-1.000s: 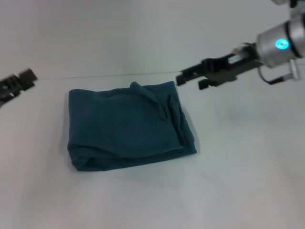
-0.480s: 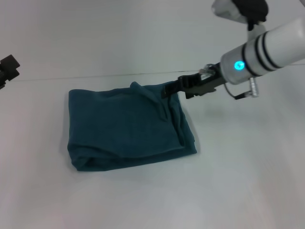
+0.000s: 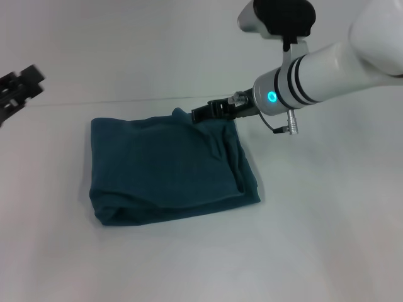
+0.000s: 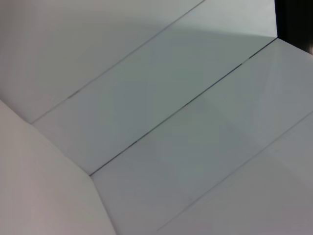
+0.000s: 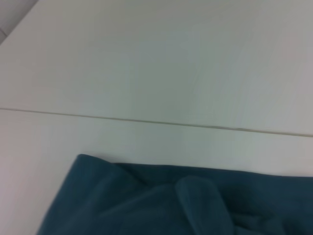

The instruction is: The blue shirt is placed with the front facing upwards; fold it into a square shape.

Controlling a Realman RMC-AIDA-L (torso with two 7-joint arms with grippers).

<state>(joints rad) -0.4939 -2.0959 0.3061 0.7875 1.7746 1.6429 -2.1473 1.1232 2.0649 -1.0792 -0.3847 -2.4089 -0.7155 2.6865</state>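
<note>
Right claw low at the far edge of the shirt, grip impossible to tell, shirt mid-desk already folded into a rough square, only tidying left; left claw parked far left, grip unclear too.

Light is even, diffuse, bright over my white table. Soft shadow hugs the blue shirt along its near edge. No glare. My right wrist view is soft and hazy; left wrist view dims toward a dark corner strip.
</note>
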